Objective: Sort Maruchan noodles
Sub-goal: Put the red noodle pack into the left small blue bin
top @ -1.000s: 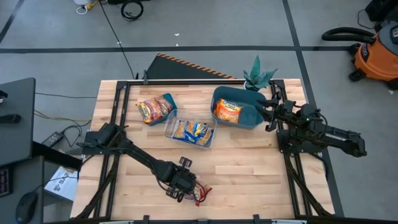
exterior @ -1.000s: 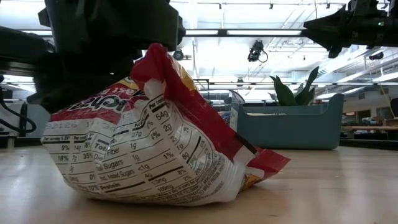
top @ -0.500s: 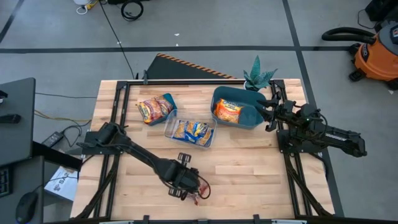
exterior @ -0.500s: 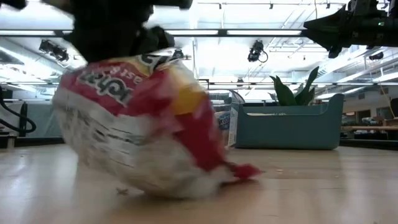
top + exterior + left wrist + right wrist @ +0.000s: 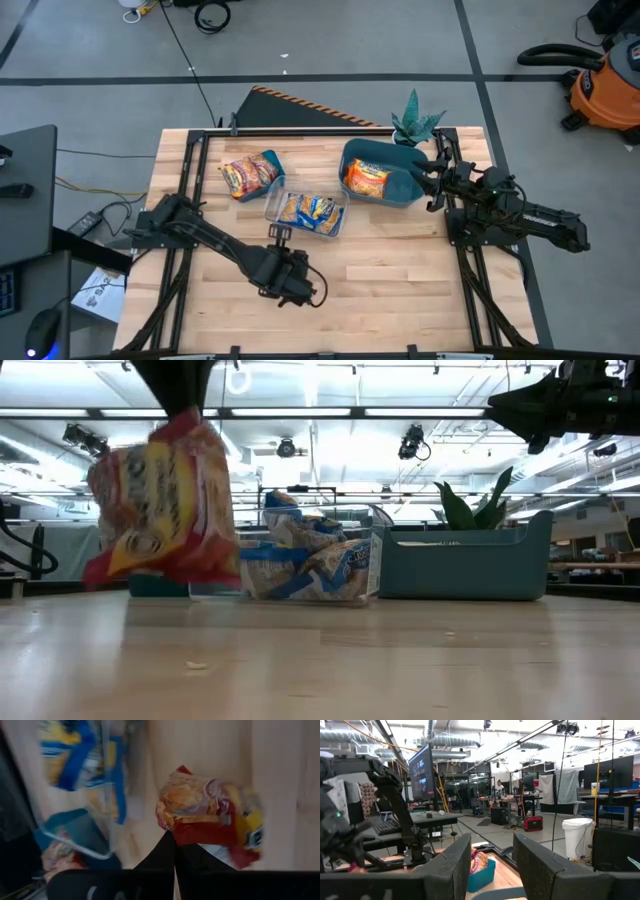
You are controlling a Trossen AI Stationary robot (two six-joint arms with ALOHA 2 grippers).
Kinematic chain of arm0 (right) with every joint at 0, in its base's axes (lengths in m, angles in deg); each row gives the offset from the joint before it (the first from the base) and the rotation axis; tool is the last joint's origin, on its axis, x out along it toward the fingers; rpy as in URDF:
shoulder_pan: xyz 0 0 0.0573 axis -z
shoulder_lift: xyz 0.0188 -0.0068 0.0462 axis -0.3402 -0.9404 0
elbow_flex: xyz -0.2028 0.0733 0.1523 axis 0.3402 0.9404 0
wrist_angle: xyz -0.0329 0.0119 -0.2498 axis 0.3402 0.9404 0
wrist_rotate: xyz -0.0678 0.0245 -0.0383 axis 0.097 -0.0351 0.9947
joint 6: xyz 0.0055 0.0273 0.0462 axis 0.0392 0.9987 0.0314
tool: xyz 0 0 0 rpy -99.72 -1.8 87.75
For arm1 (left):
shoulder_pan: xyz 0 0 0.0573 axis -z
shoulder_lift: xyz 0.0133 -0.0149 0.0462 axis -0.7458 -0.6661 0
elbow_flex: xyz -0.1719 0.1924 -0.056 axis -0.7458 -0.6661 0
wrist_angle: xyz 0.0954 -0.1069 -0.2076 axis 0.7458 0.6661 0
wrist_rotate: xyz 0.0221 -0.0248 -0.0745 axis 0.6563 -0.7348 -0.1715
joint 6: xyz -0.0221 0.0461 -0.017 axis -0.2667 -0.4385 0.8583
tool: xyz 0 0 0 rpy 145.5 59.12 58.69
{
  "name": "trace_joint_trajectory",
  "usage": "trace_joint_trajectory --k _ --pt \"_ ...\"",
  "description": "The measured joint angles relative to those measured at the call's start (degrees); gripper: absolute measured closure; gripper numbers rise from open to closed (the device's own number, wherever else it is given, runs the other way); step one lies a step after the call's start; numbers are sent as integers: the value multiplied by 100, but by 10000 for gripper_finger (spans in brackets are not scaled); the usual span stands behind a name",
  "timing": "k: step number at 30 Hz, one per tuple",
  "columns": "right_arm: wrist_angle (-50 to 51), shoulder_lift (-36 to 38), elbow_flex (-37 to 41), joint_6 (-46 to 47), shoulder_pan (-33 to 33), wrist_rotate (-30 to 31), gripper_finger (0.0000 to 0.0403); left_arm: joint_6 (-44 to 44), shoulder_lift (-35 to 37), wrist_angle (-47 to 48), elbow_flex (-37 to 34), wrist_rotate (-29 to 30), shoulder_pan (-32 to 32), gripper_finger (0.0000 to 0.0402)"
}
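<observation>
A red-and-yellow Maruchan noodle packet (image 5: 160,500) hangs above the near left part of the table, with my left gripper (image 5: 175,845) shut on it. In the high view the gripper (image 5: 293,283) hides the packet. More packets lie in three containers at the far side: red-and-yellow ones in a small teal bin (image 5: 268,160), blue-and-yellow ones in a clear tray (image 5: 275,205), orange ones in a large teal bin (image 5: 400,188). My right gripper (image 5: 492,865) waits open, raised by the large bin's right end (image 5: 432,176). My left gripper pinches the packet by one crumpled edge (image 5: 172,829) between its two shut fingers. The fingers come from above and point steeply down. The packet hangs below them, clear of the table (image 5: 320,660).
A potted plant (image 5: 413,124) stands at the far edge behind the large bin. Black rails (image 5: 185,200) run along the table's left and right sides. Bare wood lies across the near middle and right (image 5: 400,290).
My left gripper has taken hold of the red-and-yellow packet, risen and gone a little toward the far edge, tipping as it went. The packet, which stood crumpled on the table by the near edge, now hangs clear below the fingers.
</observation>
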Motion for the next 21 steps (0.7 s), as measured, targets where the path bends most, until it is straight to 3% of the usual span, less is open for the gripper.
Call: trace_joint_trajectory --k 7,12,15,21 --pt "3 -2 0 0 0 11 250 228 839 290 11 747 -126 401" --pt "3 -2 0 0 -2 14 250 384 1624 304 17 1991 -448 401" --pt "4 -2 0 0 -2 14 250 394 1993 283 -7 2501 -874 401" --pt "4 -2 0 0 -2 14 250 56 2576 -57 -499 2701 -2194 401"
